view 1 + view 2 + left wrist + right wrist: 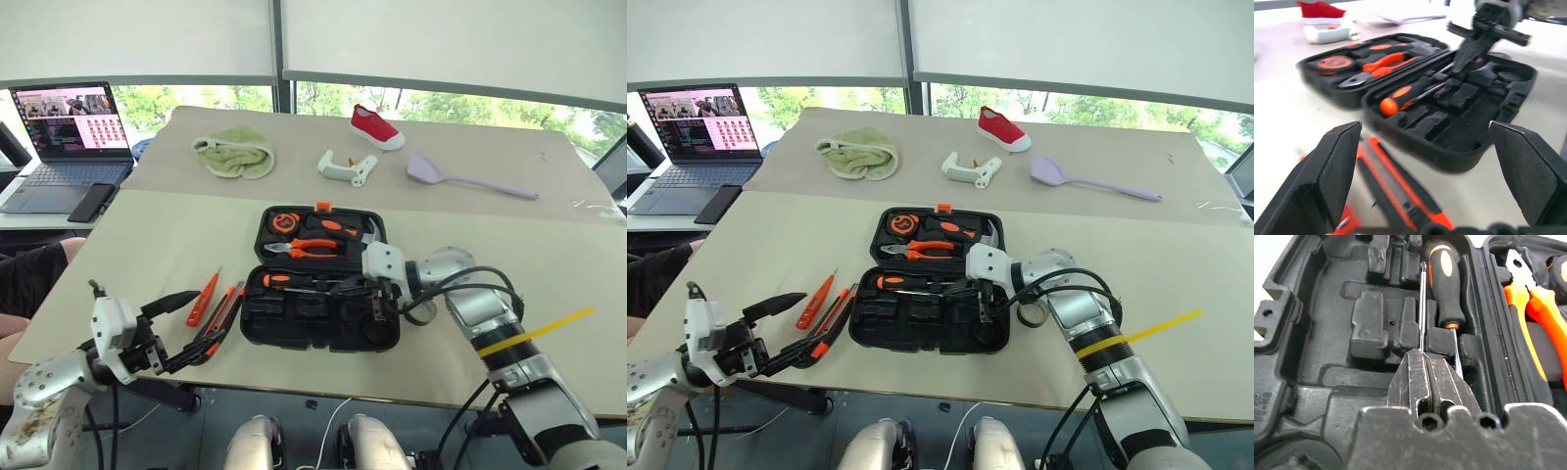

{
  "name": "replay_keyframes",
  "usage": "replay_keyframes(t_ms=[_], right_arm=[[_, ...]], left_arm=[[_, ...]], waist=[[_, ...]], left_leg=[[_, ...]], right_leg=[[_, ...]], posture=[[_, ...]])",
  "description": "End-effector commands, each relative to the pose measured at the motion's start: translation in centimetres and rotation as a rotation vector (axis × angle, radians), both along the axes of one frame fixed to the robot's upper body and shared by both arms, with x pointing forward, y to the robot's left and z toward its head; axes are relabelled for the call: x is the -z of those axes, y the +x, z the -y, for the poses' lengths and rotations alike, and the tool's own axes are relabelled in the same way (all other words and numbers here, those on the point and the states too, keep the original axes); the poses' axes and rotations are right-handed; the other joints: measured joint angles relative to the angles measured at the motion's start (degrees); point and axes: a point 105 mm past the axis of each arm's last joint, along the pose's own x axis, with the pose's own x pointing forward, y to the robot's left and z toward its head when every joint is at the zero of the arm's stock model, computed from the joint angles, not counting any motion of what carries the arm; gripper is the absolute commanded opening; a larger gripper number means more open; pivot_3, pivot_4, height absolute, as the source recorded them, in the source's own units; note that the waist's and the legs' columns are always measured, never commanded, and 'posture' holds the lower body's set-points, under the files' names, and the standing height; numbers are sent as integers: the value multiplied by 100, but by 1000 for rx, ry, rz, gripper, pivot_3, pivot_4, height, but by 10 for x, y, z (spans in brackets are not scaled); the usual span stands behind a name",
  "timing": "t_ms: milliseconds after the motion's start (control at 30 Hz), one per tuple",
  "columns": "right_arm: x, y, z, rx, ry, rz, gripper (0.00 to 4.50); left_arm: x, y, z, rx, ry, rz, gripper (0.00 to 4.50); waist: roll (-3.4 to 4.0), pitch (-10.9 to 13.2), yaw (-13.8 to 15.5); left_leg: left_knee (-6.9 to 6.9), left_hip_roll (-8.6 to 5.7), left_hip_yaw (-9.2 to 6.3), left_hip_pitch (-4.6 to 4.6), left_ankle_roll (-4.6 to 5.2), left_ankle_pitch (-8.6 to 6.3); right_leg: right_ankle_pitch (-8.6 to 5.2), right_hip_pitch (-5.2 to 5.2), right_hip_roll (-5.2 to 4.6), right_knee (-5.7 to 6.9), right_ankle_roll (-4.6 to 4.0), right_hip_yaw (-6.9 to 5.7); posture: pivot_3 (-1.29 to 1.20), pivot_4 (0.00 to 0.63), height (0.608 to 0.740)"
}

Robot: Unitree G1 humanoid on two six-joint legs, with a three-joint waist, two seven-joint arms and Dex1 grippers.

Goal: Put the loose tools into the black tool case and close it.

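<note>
The flat black plastic tool case [320,279] lies open in the middle of the pale desk [176,245], with bumpy moulded slots inside. In its near half lies a thin screwdriver with an orange and black handle [1442,279]. The right pincer [1429,382] is over that half, its two scratched black fingers pressed together on the thin steel shaft of a second screwdriver [1422,308], tip pointing away. The far half holds shiny orange-handled pliers [306,247].

Left of the case, on the desk, lie a small orange tester screwdriver [204,298] and a long orange and black utility knife [223,318], just beside each other.

The left pincer [186,333] is near the knife, its black wedge-shaped fingers spread wide apart, holding nothing.
</note>
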Motion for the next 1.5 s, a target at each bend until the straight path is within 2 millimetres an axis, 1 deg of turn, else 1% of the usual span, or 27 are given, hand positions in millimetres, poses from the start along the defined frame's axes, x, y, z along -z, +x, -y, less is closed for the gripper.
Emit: replay_keyframes(t_ms=[33,100,133,200,233,267,333,400,467,500,600,667,733,767,833,933,1067,1133,1300,1433,1467,1500], right_arm=[[-40,-11,46,62,175,77,1433],[-39,-20,65,103,186,86,2106],[-39,-27,77,116,210,96,2437],[-36,-40,95,131,236,130,3133],[-33,-45,105,156,256,142,3537],[-31,-50,112,174,269,156,3865],[-23,-58,123,211,261,146,4484],[-20,-64,126,214,275,111,4484],[-17,-67,128,236,304,108,4484],[-18,-68,126,230,317,105,4484],[-33,-69,106,174,366,125,4484],[-45,-69,93,138,391,143,4484],[-52,-68,85,119,404,153,4484],[-54,-67,82,116,408,156,4484],[-57,-66,76,104,412,162,4484],[-59,-67,71,95,412,162,4484],[-60,-69,68,99,414,163,4484],[-60,-70,68,104,414,163,4484],[-57,-72,70,122,410,161,4484],[-56,-73,71,123,408,158,4484],[-56,-74,71,123,408,157,4500],[-56,-74,71,123,408,157,4500]], left_arm=[[-6,-20,-48,-196,-27,-55,4500],[-1,-34,-70,-287,-20,-93,4500],[5,-41,-84,-357,-11,-126,4500],[13,-51,-105,-473,14,-175,4500],[16,-55,-114,-535,25,-202,4500],[17,-58,-119,-563,22,-226,4500],[24,-58,-132,-671,95,-286,4500],[26,-56,-137,-713,127,-324,4500],[22,-48,-120,-621,89,-344,4500],[17,-41,-111,-580,58,-346,4500],[-1,-14,-84,-468,26,-342,4500],[-6,2,-64,-378,90,-372,4500],[-10,17,-53,-371,106,-399,4500],[-12,26,-49,-381,106,-401,4500],[-12,42,-40,-387,113,-419,4500],[-4,56,-25,-370,169,-461,4500],[5,70,-11,-361,188,-487,4500],[5,74,-3,-336,184,-478,4500],[16,74,10,-303,199,-528,4500],[30,73,10,-329,250,-546,4500],[31,73,10,-337,255,-541,3962],[33,73,11,-341,252,-548,3792]], waist=[[-1,2,6],[-1,2,22],[-1,2,37],[-4,3,74],[-4,4,96],[-4,4,112],[-4,5,123],[-4,5,126],[-5,6,128],[-5,6,129],[-1,9,145],[2,11,161],[4,11,151],[6,12,141],[6,12,139],[3,14,124],[2,15,138],[1,16,146],[-5,20,143],[-5,20,162],[-5,20,170],[-4,19,183]], left_leg=[[0,-1,-1,-4,3,0],[0,-3,-3,-3,18,0],[0,-3,-3,-1,21,-4],[0,-2,-8,0,16,-13],[0,-1,-12,2,14,-14],[0,-1,-14,2,13,-15],[0,-1,-18,2,8,-19],[0,-1,-22,5,5,-21],[0,0,-28,5,4,-22],[0,0,-31,4,3,-23],[-1,-1,-32,3,1,-24],[-2,-2,-39,1,0,-22],[-2,-2,-40,1,-4,-21],[-2,-4,-40,1,-4,-21],[-6,-7,-39,-3,-4,-21],[-7,-8,-36,-9,-5,-16],[-7,-9,-32,-9,-9,-10],[-7,-10,-32,-7,-10,-9],[-6,-12,-30,-7,-13,-5],[-6,-15,-29,1,-3,14],[-6,-15,-29,1,-2,14],[-6,-15,-29,3,-3,12]], right_leg=[[0,-1,-1,-1,1,1],[-3,7,-7,-11,6,0],[-3,9,-7,-21,7,-2],[-5,13,-6,-32,8,-4],[-5,11,-4,-37,7,-4],[-6,10,-5,-39,7,-4],[-8,6,-6,-46,9,-2],[-13,5,-10,-51,14,1],[-28,4,-16,-52,-11,2],[-23,5,-20,-52,-24,1],[-22,6,-28,-51,-25,2],[-21,4,-29,-44,-27,-2],[-17,6,-28,-42,-23,-2],[-5,8,-29,-43,-1,-1],[1,19,-28,-47,12,1],[1,20,-14,-41,12,1],[0,17,6,-33,11,-1],[-1,18,10,-30,12,-1],[-1,19,11,-28,13,0],[-1,24,8,-24,14,1],[-1,24,8,-24,14,1],[-1,26,7,-24,14,2]], posture=[[0,150,736],[0,150,736],[0,150,736],[0,150,736],[0,150,736],[0,150,736],[0,150,736],[0,150,736],[0,150,736],[0,150,736],[0,150,736],[0,150,736],[0,150,736],[0,150,736],[0,150,736],[0,150,736],[0,150,736],[0,150,736],[0,150,736],[0,150,736],[0,150,736],[0,150,736]])
